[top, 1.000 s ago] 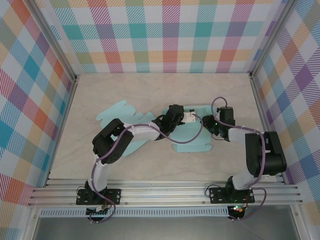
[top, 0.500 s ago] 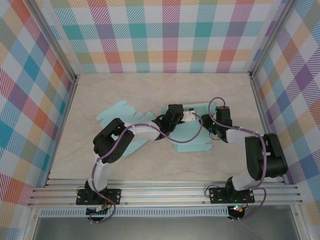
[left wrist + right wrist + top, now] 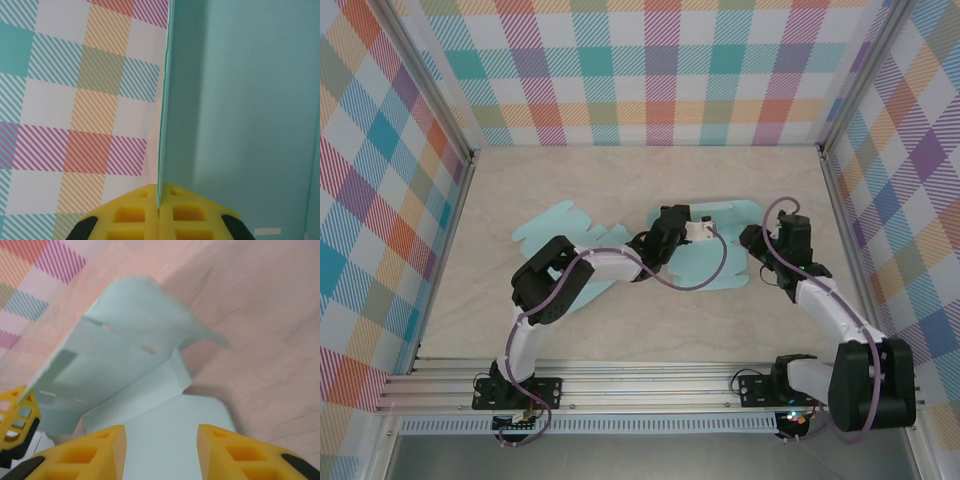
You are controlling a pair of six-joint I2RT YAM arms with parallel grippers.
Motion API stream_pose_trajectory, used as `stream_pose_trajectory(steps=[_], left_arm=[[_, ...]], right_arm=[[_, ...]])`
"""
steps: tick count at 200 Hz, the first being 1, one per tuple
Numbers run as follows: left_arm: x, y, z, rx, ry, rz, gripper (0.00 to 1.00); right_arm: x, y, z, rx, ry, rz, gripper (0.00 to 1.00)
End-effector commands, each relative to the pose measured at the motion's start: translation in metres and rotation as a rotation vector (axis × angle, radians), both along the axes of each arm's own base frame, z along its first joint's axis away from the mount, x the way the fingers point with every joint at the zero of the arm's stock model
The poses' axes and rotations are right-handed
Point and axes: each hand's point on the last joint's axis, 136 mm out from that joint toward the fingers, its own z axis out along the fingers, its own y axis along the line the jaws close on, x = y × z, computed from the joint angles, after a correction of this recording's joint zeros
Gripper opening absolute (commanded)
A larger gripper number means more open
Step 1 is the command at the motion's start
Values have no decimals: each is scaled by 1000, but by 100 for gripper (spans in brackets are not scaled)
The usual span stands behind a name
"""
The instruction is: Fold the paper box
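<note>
Left jaws tight on box

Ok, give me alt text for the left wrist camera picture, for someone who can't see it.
The left gripper, with yellow fingertips, is shut on the thin edge of the light teal paper box, one panel of which stands edge-on and rises up the middle. A pastel plaid wall lies behind on the left.

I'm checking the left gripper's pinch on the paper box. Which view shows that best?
Left wrist: close up, the left gripper is clamped on an edge of the paper box. Top external shows the whole box, the grip too small. Right wrist shows raised flaps, blurred.
</note>
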Motion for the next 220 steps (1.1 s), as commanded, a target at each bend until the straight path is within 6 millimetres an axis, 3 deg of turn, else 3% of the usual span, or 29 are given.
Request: stream_pose_trajectory(steps=[1, 37, 56, 96, 149, 198, 220], left_arm=[[-4, -8, 6, 9, -82, -55, 0], [-8, -11, 0, 62, -115, -98, 0], [-8, -13, -6, 92, -145, -111, 0], [-2, -17, -7, 109, -223, -113, 0], [-2, -19, -16, 136, -243, -130, 0], [1, -17, -27, 165, -250, -127, 0], [2, -15, -29, 173, -251, -127, 0]], right_arm=[[-7, -31, 12, -33, 21, -53, 42], [14, -69, 17, 70, 30, -95, 38], [36, -72, 10, 117, 46, -44, 36], [78, -70, -24, 177, 108, 42, 34], [109, -54, -63, 253, 162, 141, 35], [105, -20, -74, 233, 175, 223, 37], [99, -14, -73, 219, 175, 228, 37]])
